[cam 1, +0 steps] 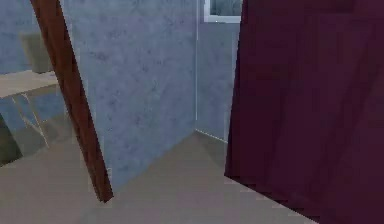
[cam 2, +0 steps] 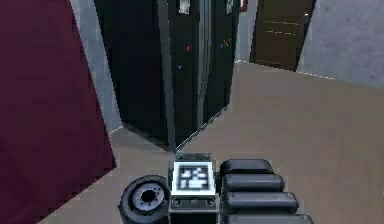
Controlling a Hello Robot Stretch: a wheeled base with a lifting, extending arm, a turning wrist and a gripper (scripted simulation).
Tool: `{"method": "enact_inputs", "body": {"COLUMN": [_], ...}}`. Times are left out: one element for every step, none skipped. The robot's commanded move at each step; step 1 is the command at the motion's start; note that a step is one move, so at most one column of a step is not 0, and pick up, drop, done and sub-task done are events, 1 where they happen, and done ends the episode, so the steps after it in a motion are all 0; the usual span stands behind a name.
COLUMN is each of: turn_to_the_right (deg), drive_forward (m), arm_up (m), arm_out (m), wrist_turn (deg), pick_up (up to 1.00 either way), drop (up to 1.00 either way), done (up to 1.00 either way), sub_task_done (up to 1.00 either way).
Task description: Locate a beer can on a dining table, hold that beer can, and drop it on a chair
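Forward view: a maroon panel (cam 1: 310, 100) blocks the right, blue wall (cam 1: 150, 80) ahead.

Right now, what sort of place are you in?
Probably a hallway or room corner inside a house: a blue-grey wall, a tall black cabinet and a dark brown door farther off, all on tan floor.
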Motion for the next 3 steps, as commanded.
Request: {"method": "enact_inputs", "body": {"turn_to_the_right": [-42.0,0.0,-45.0], "drive_forward": [0.00,0.90,0.00], "arm_up": [0.00,0.00,0.00], "arm_out": [0.00,0.00,0.00], "wrist_turn": [0.0,0.0,0.0], "pick_up": [0.00,0.00,0.00], "drop": [0.00,0.00,0.00], "done": [0.00,0.00,0.00], "sub_task_done": [0.00,0.00,0.00]}}
